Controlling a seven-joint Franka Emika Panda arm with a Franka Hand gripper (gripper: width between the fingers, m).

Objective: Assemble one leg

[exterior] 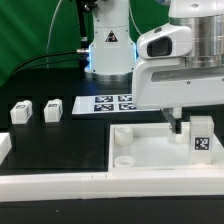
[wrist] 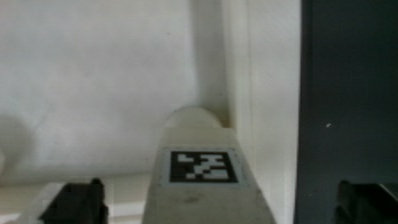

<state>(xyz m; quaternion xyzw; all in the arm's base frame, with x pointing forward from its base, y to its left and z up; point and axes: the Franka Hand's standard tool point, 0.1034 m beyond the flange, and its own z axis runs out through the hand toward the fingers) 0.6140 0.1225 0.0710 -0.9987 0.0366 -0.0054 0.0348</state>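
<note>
A: Where is the gripper point(exterior: 184, 128) standing now?

B: It is hanging over the tray point(exterior: 150, 150), at the exterior view's right. Its fingers point(wrist: 75, 200) are open near a leg point(exterior: 201, 136), and the leg's marker is facing the camera.

A: Is the wrist view showing the same?

B: Yes. The leg point(wrist: 199, 160) is showing between the two dark fingertips, with the white tray point(wrist: 107, 90) lying beyond it.

A: Are other things lying near?

B: Two more legs point(exterior: 21, 112) are resting well apart from the gripper. The marker board point(exterior: 112, 102) is lying behind the tray.

White leg point(wrist: 201, 150) with black-and-white marker, white tray point(exterior: 150, 150), black table point(exterior: 40, 75)
</note>
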